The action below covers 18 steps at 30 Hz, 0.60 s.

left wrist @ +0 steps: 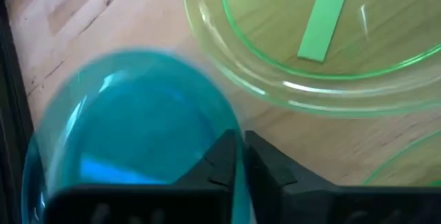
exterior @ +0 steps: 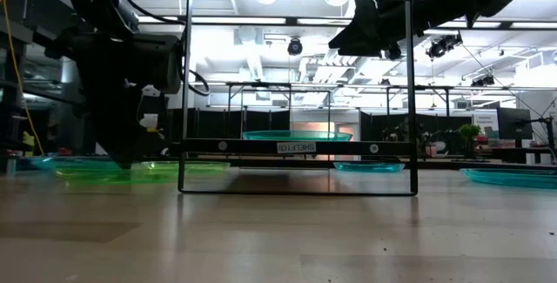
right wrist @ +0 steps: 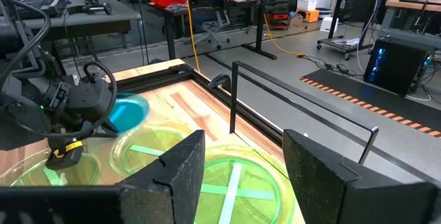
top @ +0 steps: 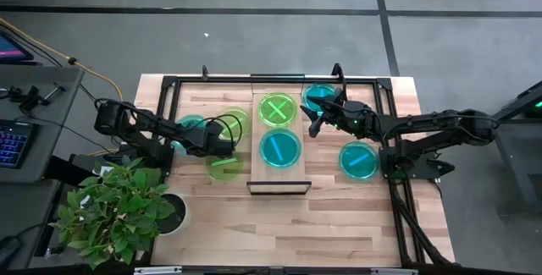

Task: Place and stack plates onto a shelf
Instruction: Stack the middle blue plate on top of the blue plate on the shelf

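While the shelf (top: 279,144) lies with its long axis running from the far edge of the surface (top: 339,224) toward the near edge, it carries a yellow-green plate (top: 277,109) at its far end and a cyan plate (top: 279,148) nearer. The left gripper (left wrist: 240,156) is clamped on the rim of a blue plate (left wrist: 131,124) left of the shelf. The right gripper (right wrist: 241,162), fingers apart, hovers above the far end.

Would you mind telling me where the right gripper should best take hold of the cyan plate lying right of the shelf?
That cyan plate lies flat on the tabletop, apart from other things, so only its thin raised rim offers a hold. I would probably bring the open right gripper down from above, one finger inside the rim and one outside.
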Each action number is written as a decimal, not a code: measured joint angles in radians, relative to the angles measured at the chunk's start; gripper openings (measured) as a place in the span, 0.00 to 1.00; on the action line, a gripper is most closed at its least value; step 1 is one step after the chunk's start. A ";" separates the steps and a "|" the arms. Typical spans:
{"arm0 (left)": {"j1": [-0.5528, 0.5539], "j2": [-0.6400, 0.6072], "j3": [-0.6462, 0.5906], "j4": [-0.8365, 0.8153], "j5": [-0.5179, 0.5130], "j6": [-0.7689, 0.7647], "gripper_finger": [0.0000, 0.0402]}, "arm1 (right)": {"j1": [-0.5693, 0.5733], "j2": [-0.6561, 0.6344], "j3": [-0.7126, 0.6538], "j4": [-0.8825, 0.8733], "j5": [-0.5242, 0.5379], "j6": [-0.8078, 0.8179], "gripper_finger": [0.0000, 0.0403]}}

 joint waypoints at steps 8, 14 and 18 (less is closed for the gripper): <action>-0.001 -0.029 0.000 -0.010 0.002 0.042 0.00 | 0.000 0.000 0.000 0.000 0.000 0.000 0.46; -0.005 -0.132 0.049 -0.132 -0.009 0.058 0.00 | 0.000 0.000 0.000 0.000 0.000 0.000 0.46; -0.030 -0.209 0.115 -0.243 -0.058 0.062 0.00 | 0.000 0.000 0.000 0.000 0.000 0.000 0.46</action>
